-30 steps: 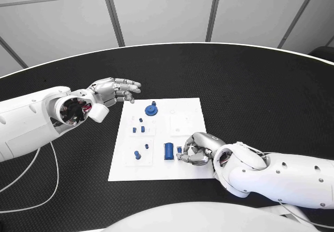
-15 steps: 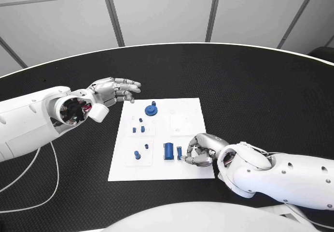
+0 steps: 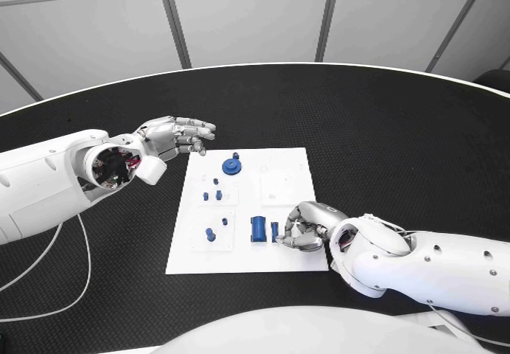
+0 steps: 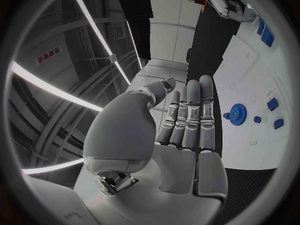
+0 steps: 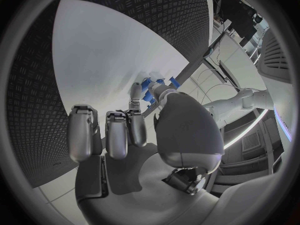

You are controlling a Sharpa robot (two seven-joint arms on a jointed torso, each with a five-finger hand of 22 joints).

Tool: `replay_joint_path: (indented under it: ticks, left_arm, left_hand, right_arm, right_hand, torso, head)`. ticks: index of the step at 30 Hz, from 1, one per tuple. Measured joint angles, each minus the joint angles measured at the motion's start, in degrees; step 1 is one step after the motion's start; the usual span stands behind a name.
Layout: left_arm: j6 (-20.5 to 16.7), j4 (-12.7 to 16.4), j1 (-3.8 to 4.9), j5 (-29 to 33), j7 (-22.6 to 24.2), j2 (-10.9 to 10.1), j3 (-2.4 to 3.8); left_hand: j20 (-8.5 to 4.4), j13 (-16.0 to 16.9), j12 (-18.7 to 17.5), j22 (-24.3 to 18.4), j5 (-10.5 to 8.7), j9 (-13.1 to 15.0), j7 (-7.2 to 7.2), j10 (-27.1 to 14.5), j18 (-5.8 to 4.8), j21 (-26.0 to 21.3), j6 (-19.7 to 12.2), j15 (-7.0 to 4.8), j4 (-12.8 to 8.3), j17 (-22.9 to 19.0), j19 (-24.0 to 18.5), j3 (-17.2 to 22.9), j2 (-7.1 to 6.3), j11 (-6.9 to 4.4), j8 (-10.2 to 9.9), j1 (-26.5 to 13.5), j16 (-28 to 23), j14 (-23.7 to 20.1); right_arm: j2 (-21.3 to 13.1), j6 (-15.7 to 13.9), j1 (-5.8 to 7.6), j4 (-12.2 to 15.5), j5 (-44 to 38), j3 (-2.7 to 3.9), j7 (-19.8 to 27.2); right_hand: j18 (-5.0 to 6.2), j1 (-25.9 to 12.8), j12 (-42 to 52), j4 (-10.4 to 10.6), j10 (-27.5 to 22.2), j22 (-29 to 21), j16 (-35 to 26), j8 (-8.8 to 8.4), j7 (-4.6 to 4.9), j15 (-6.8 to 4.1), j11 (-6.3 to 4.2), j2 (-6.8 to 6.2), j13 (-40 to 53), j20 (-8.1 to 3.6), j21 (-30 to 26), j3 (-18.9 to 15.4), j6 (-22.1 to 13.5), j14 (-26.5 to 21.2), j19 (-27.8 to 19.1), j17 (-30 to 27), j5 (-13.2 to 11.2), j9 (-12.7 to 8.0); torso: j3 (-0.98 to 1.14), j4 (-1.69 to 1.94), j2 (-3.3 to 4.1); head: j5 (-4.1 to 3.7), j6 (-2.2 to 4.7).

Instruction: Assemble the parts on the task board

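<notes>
The white task board (image 3: 287, 173) lies mid-table. On it are a blue gear (image 3: 232, 167) (image 4: 237, 113), a blue block (image 3: 259, 229) and several small blue pieces (image 3: 213, 196). My right hand (image 3: 305, 226) is over the board's near right part with its fingers curled. Thumb and a finger are beside a small blue peg (image 3: 274, 231) (image 5: 145, 86), which stands just right of the block. My left hand (image 3: 175, 135) (image 4: 187, 130) hovers over the table beyond the board's far left corner, fingers straight and holding nothing.
Black textured table (image 3: 404, 133) surrounds the board on all sides. Two more small blue pieces (image 3: 209, 235) sit at the board's near left. My right hand (image 4: 228, 5) and the block (image 4: 267, 35) appear far off in the left wrist view.
My right hand has barely moved, and the peg is still beside the block. The left hand has stayed put.
</notes>
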Motion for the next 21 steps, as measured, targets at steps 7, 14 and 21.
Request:
replay_joint_path:
  ticks: [7,14,21]
  left_arm:
    - [0.03,-0.06,0.0,0.0,-0.07,0.03,0.0]
    - [0.09,-0.1,0.0,0.0,-0.12,0.11,0.0]
    - [0.14,-0.18,0.0,0.0,-0.18,0.17,0.0]
  left_hand:
    - [0.0,0.0,0.0,0.0,0.0,0.0,0.0,0.0,0.0,0.0,0.0,0.0,0.0,0.0,0.0,0.0,0.0,0.0,0.0,0.0,0.0,0.0]
    - [0.0,0.01,0.0,0.0,0.0,0.0,0.0,0.0,0.0,0.0,0.0,0.0,0.0,0.0,0.0,0.0,0.0,0.0,0.0,0.0,0.0,0.0]
    - [0.0,0.01,0.0,0.0,0.0,0.0,0.0,0.0,0.0,0.0,0.0,0.0,0.0,0.0,0.0,0.0,0.0,0.0,0.0,0.0,0.0,0.0]
  right_arm:
    - [1.08,-0.27,0.0,-1.54,0.0,0.01,-0.11]
    - [1.62,0.53,-0.01,-2.05,0.0,0.01,-0.02]
    - [1.69,1.21,-0.01,-2.22,0.0,0.02,-0.13]
  right_hand:
    - [0.0,0.29,0.05,0.0,0.0,0.0,0.0,0.0,0.0,0.0,0.0,0.29,0.0,0.0,0.05,0.0,0.0,0.0,0.0,0.0,-0.26,-0.05]
    - [0.0,0.28,0.05,0.17,0.0,0.0,0.0,0.0,0.0,0.0,0.0,0.29,0.04,0.0,0.27,0.17,0.0,0.0,0.0,0.0,-0.26,-0.05]
    - [0.0,1.19,0.05,-0.31,0.0,-0.01,0.0,0.0,0.0,-0.01,0.0,-0.03,0.04,-0.01,0.27,0.65,0.01,-0.02,0.01,0.0,-0.26,-0.11]
  torso:
    - [0.08,0.01,0.0]
    - [0.05,0.07,0.0]
    - [0.04,-0.01,-0.06]
  head:
    - [-0.02,-0.16]
    - [-0.08,-0.3]
    - [0.06,-0.37]
